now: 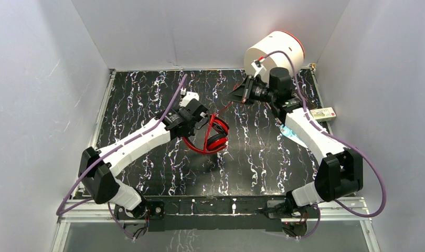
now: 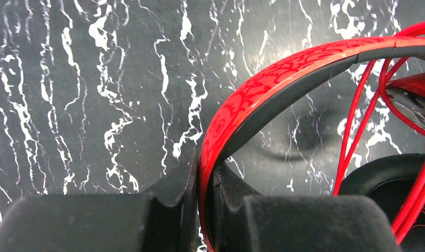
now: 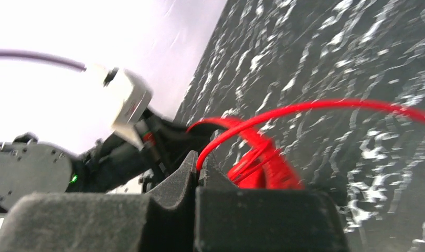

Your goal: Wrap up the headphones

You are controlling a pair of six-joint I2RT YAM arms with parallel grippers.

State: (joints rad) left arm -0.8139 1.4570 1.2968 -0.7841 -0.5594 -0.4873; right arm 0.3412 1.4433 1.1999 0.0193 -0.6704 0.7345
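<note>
Two grips going: left gripper (image 2: 202, 176) is clamped tight on the glossy headband (image 2: 284, 73) of the headphones (image 1: 209, 135), mid-surface (image 1: 147, 94), while right gripper (image 3: 199, 164) pinches the thin cable (image 3: 326, 106). Headband seems stiff, light, maybe slippery; the cable's floppy and probably slides if tugged.

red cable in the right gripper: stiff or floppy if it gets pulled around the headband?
Probably floppy: the cable is thin and arcs loosely from the right gripper, so it should bend easily. Likely light; slack loops hang beside the headband. It may slip: it looks smooth and only a narrow pinch holds it.
</note>
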